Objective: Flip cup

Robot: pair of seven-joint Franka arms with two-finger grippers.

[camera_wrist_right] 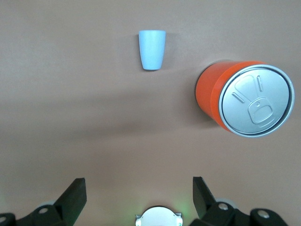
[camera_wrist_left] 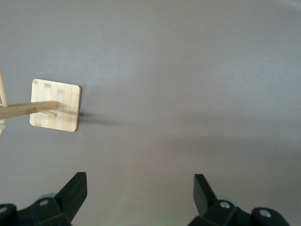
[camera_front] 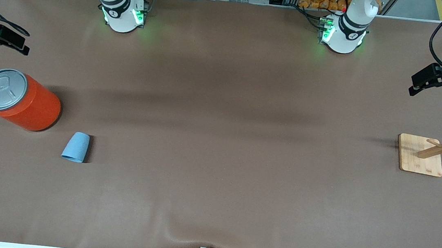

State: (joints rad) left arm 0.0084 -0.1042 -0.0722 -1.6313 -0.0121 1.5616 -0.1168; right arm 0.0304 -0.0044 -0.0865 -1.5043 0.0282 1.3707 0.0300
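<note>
Brown table (camera_front: 218, 148), both arms parked at its ends.
Orange can (camera_front: 22, 100) stood toward the right arm's end; the light-blue cup (camera_front: 76, 147) lay on its side beside it, nearer the camera. Left end effector (camera_wrist_left: 140, 188) and right end effector (camera_wrist_right: 139, 189) hung released.

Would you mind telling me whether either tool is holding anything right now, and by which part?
Nothing is held. The left tool and right tool are both open and empty; the cup sits untouched beside the orange can.
</note>
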